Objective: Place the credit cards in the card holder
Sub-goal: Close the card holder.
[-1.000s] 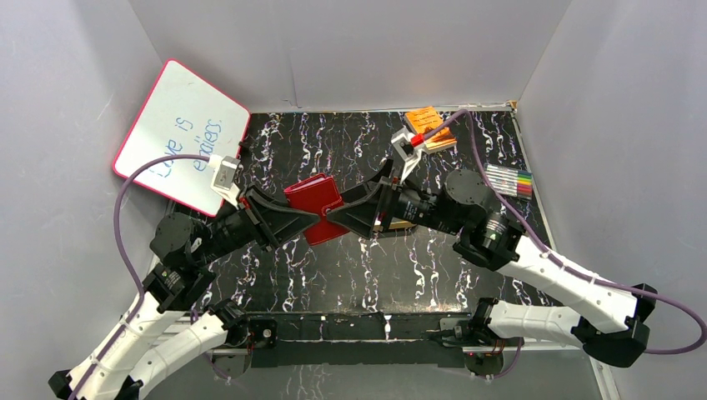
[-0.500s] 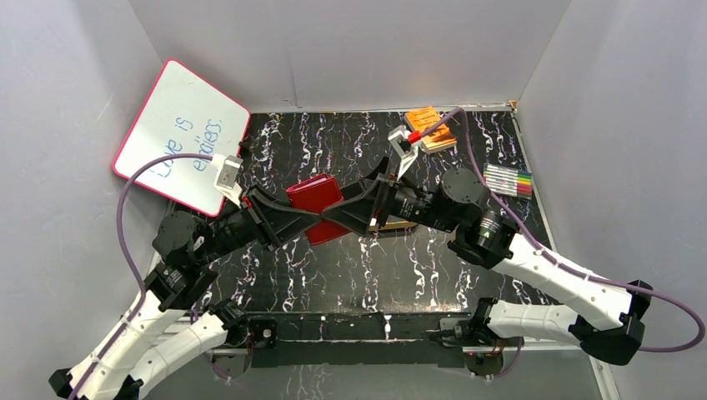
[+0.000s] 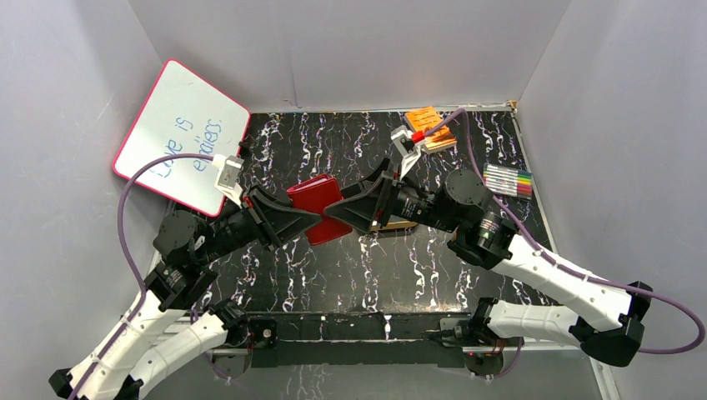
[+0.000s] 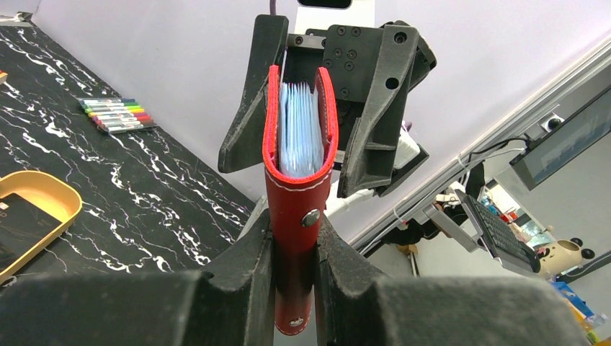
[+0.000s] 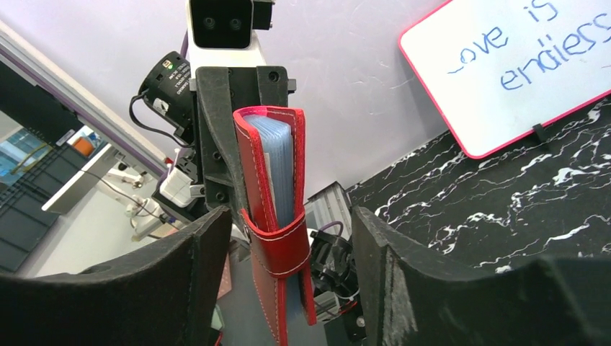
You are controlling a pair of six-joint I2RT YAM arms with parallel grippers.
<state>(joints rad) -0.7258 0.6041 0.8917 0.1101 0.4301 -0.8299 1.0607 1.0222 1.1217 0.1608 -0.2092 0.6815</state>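
The dark red card holder [image 3: 315, 196] is held in the air, edge-up, above the table's middle. My left gripper [image 4: 294, 252] is shut on its snap-stud end [image 4: 310, 217]. Pale sheets [image 4: 299, 133] show between its covers; I cannot tell whether they are cards or sleeves. My right gripper [image 5: 292, 238] is open and straddles the holder's [image 5: 270, 216] strap end, with gaps on both sides. One dark credit card [image 4: 18, 227] lies in the gold tray [image 4: 50, 194]. In the top view the tray [image 3: 398, 223] is mostly hidden under my right arm.
A whiteboard [image 3: 182, 133] with a pink rim leans at the back left. An orange book [image 3: 431, 127] lies at the back right. A pack of coloured markers [image 3: 508, 179] lies by the right wall. Grey walls enclose the black marbled table [image 3: 358, 267].
My right gripper has shifted slightly left, closer around the card holder's end. My left gripper has kept its hold, and the holder has barely moved.
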